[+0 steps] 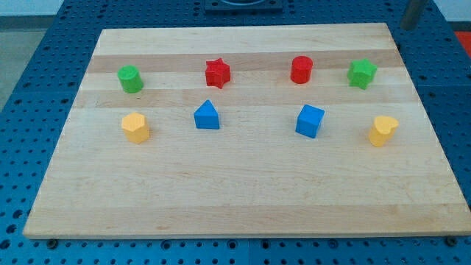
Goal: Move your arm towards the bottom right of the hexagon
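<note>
Sliding my tip, a bare rod end effector holding nothing, toward the yellow hexagon far to its left and lower, I judge it best to pass below the blue cube and stop just lower-right of the hexagon.

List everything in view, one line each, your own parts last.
Green cylinder: one, top row, far left.
Red star: one, top row, left of centre.
Red cylinder: one, top row, right of centre.
Green star: one, top row, far right.
Yellow hexagon: one, lower row, far left.
Blue triangle: one, lower row.
Blue cube: one, lower row.
Yellow block: one, lower row, far right.
Board: one, wooden.
My tip: dark rod, top right corner, off the board.
</note>
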